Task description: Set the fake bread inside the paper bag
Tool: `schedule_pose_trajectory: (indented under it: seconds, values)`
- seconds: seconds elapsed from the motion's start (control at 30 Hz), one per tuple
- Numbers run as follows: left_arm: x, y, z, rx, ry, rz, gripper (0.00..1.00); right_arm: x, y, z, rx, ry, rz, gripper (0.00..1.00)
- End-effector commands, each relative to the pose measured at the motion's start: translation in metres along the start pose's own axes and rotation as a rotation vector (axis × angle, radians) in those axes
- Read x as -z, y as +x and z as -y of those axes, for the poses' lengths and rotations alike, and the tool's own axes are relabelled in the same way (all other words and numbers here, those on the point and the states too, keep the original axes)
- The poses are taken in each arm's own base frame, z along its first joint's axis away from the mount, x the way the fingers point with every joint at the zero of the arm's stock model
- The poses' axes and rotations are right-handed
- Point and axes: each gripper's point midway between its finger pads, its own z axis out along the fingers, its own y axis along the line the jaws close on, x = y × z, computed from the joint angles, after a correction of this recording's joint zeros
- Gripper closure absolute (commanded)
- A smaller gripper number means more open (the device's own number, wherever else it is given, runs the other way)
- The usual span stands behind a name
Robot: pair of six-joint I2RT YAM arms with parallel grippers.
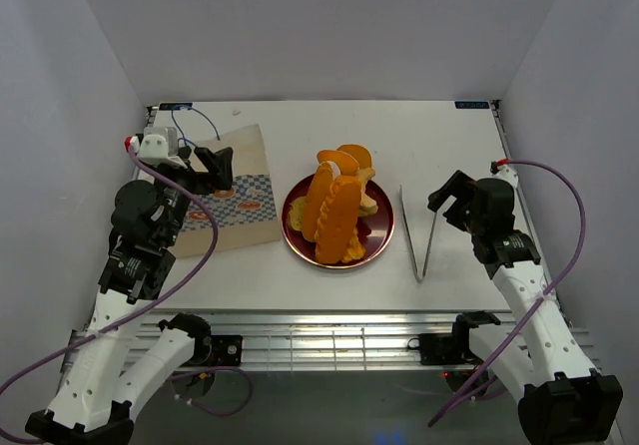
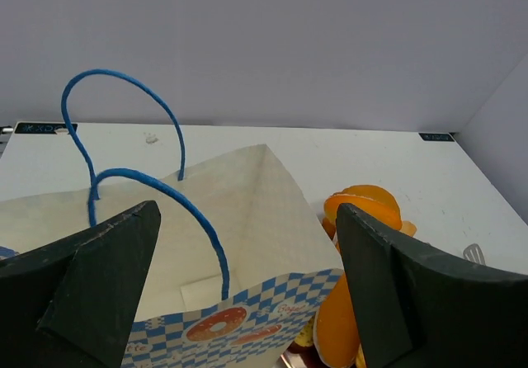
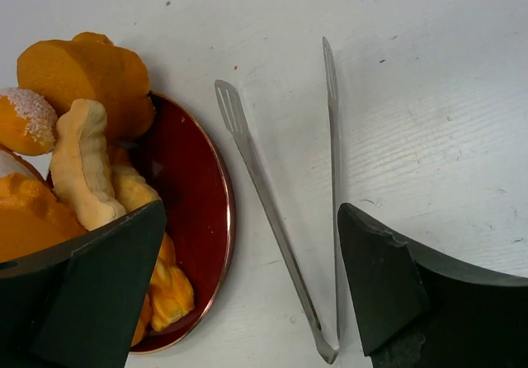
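Top external, fake bread (image 1: 337,206): is sitting heaped on the dark red plate (image 1: 384,230) at mid-table; the long loaves are running roughly from 1 o'clock to 7 o'clock.
Top external, paper bag (image 1: 250,166): is sitting open at 9 o'clock of the plate, just beside it, with its blue cord handles (image 1: 195,116) pointing to 12 o'clock.
Top external, left gripper (image 1: 215,166): is hovering over the bag's handle end with its jaws spread and nothing in them; the bread is lying at 3 o'clock of it.
Top external, right gripper (image 1: 451,198): is hanging open and empty at 3 o'clock of the plate, with the metal tongs (image 1: 419,235) lying between it and the bread.
Top external, nearer arm: the right is closer to the bread, which is sitting between the two; only the left is at the bag.
Left wrist, left gripper (image 2: 247,211): is standing wide apart and gripping nothing, framing the paper bag (image 2: 247,244) and its handles (image 2: 124,79); the bag's mouth is gaping.
Left wrist, fake bread (image 2: 363,211): is showing at 4 o'clock, past the bag's edge.
Right wrist, right gripper (image 3: 252,211): is parted widely with nothing held, directly above the tongs (image 3: 270,211).
Right wrist, fake bread (image 3: 82,137): is lying at 9 o'clock on the plate (image 3: 194,211).
Right wrist, coming move: this arm is probably needing to shift toward 9 o'clock to reach a loaf.
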Motion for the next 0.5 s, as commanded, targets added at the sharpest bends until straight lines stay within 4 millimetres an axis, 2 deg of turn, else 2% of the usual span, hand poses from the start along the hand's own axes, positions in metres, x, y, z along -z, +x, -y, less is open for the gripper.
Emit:
schedule_pose_trajectory:
  seconds: [0.0, 0.07, 0.13, 0.23, 0.4, 0.47]
  values:
    - [0.004, -0.007, -0.003, -0.008, -0.012, 0.048, 0.02, -0.003, -0.016, -0.006, -0.016, -0.022, 0.070, 0.10]
    - [0.009, -0.006, -0.008, -0.009, -0.032, 0.068, 0.02, -0.005, -0.017, -0.005, 0.032, -0.040, 0.098, 0.10]
    - [0.017, -0.011, -0.010, -0.012, -0.038, 0.101, 0.02, -0.007, -0.006, 0.000, 0.117, -0.059, 0.094, 0.10]
    - [0.023, -0.013, -0.012, -0.011, -0.043, 0.127, 0.02, -0.010, -0.002, 0.004, 0.181, -0.067, 0.104, 0.10]
    - [0.032, -0.015, -0.011, -0.011, -0.033, 0.163, 0.02, -0.021, 0.014, 0.025, 0.255, 0.028, 0.012, 0.10]
    - [0.033, -0.017, -0.007, -0.014, -0.009, 0.169, 0.02, -0.025, 0.019, 0.024, 0.283, 0.011, -0.016, 0.10]
